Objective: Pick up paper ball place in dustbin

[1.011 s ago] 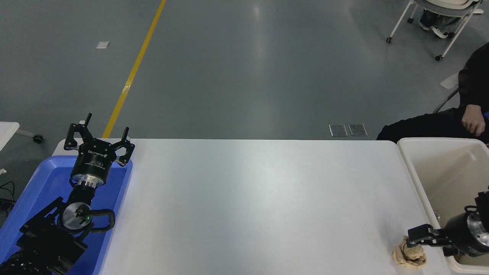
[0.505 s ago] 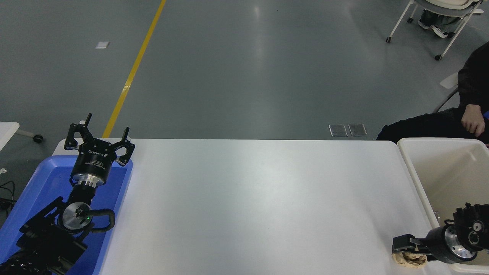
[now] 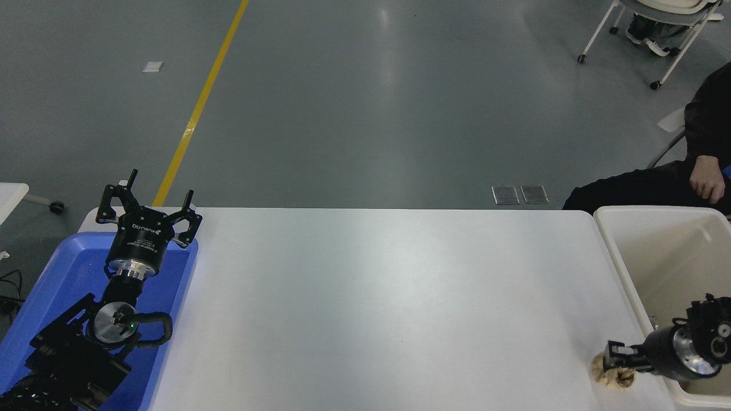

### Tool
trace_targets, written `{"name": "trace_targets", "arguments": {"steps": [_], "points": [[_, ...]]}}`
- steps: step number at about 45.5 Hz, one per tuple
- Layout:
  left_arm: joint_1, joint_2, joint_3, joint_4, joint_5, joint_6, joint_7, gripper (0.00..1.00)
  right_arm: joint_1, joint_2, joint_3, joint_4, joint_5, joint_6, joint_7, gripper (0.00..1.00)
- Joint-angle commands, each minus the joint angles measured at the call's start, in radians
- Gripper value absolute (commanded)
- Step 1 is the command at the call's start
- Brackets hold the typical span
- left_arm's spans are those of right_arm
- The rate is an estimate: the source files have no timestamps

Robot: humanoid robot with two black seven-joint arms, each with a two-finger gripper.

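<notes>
Industrial lab or workshop hall: smooth grey sealed concrete floor (image 3: 365,103) with painted yellow lane line (image 3: 200,103), metal floor outlet plates (image 3: 519,194), white wheeled chair (image 3: 657,34), white rectangular table (image 3: 371,297).

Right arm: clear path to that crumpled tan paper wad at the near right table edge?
Likely yes. The right end effector is already on the crumpled tan paper wad, beside the cream-white plastic bin, nothing between them. Whether it has closed on it is unclear.
</notes>
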Motion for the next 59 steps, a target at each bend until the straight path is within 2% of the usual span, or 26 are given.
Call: {"name": "trace_targets", "arguments": {"steps": [1, 6, 13, 21, 33, 41, 48, 59], "points": [[0.0, 0.0, 0.001, 0.0, 0.0, -0.003, 0.002, 1.0, 0.316, -0.174, -0.101, 0.162, -0.012, 0.146, 0.001, 0.0], [0.0, 0.0, 0.001, 0.0, 0.0, -0.003, 0.002, 1.0, 0.519, -0.231, -0.182, 0.228, -0.023, 0.243, -0.003, 0.0], [0.0, 0.0, 0.001, 0.0, 0.0, -0.005, 0.002, 1.0, 0.798, -0.238, -0.329, 0.269, -0.023, 0.34, -0.006, 0.0], [0.0, 0.0, 0.001, 0.0, 0.0, -0.005, 0.002, 1.0, 1.048, -0.191, -0.507, 0.271, -0.017, 0.361, -0.006, 0.0], [0.0, 0.0, 0.001, 0.0, 0.0, -0.006, 0.002, 1.0, 1.233, -0.13, -0.639, 0.285, 0.003, 0.363, -0.005, 0.0], [0.0, 0.0, 0.001, 0.0, 0.0, -0.005, 0.002, 1.0, 1.253, -0.096, -0.646, 0.283, 0.039, 0.363, -0.006, 0.0], [0.002, 0.0, 0.001, 0.001, 0.0, -0.005, 0.0, 1.0, 1.231, -0.096, -0.65, 0.25, -0.003, 0.363, -0.012, 0.0], [0.002, 0.0, -0.001, 0.001, 0.0, -0.003, 0.0, 1.0, 0.987, -0.106, -0.606, -0.114, -0.031, 0.363, 0.0, 0.0]]}}
